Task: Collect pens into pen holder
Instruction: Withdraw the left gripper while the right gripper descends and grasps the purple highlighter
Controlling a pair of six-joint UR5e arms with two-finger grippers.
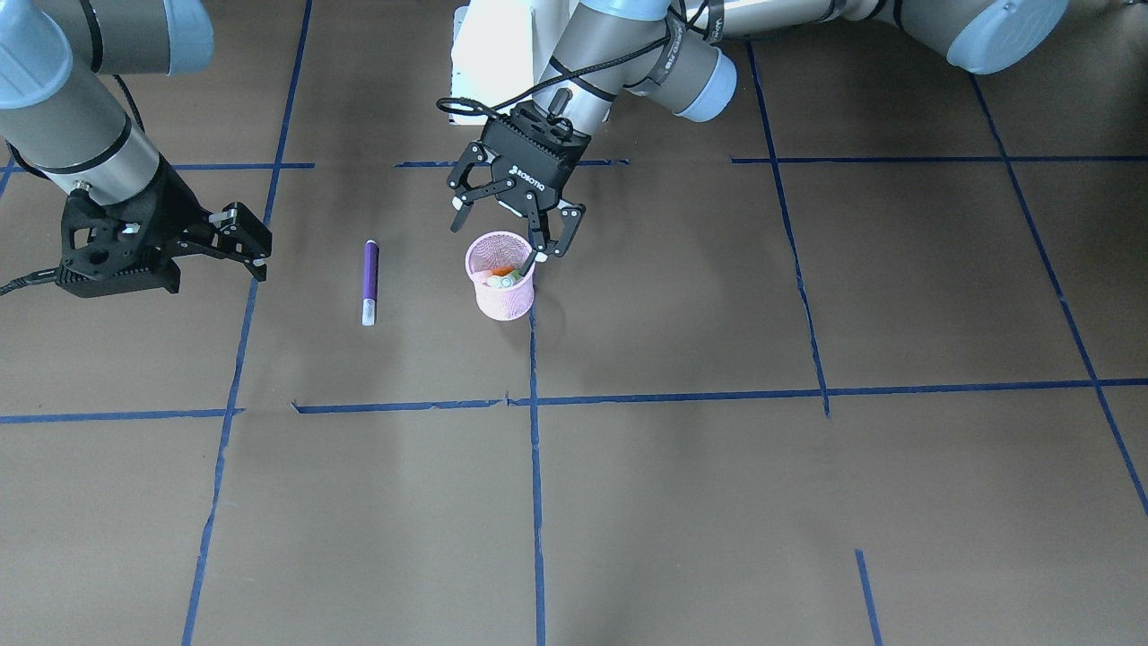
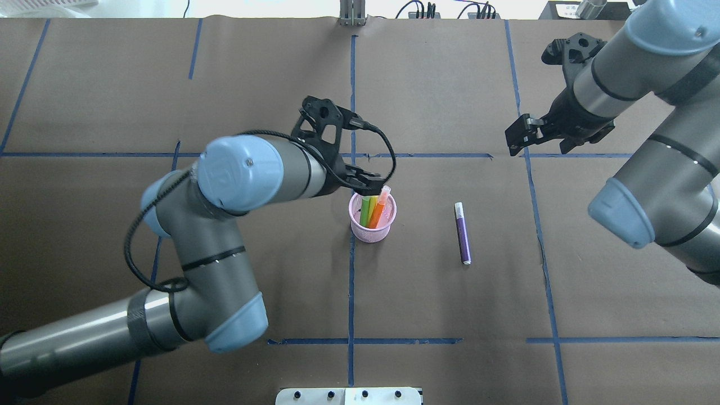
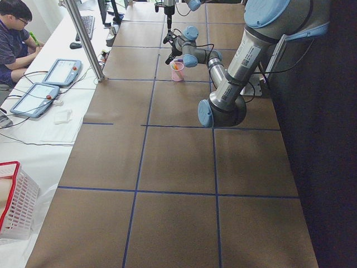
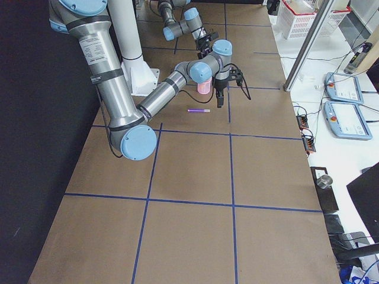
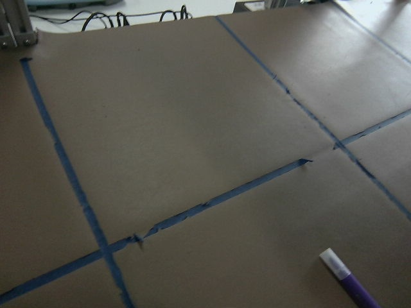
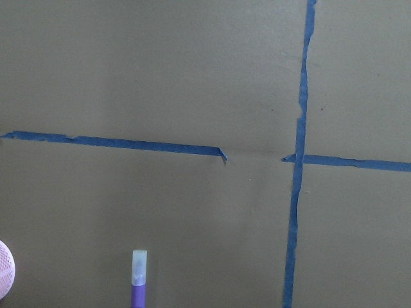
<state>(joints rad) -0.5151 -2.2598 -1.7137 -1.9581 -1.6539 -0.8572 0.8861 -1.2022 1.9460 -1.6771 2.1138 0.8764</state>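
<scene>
The pink mesh pen holder (image 1: 502, 289) stands upright near the table's middle, also in the overhead view (image 2: 372, 226). The green pen (image 2: 365, 209) and the orange pen (image 2: 378, 211) stand inside it, cap ends up. My left gripper (image 1: 504, 229) hangs open just above the holder's rim, with one fingertip (image 1: 541, 256) at the rim by the pens. The purple pen (image 1: 369, 280) lies flat on the table beside the holder, also in the overhead view (image 2: 462, 233). My right gripper (image 1: 247, 240) hovers open and empty beyond the purple pen, away from the holder.
Blue tape lines (image 1: 535, 449) divide the brown table into squares. The robot's white base (image 1: 502, 54) stands behind the holder. An operator (image 3: 14, 28) sits at a side desk with tablets (image 3: 33, 97). A red-rimmed white basket (image 3: 14, 206) sits off the table's end.
</scene>
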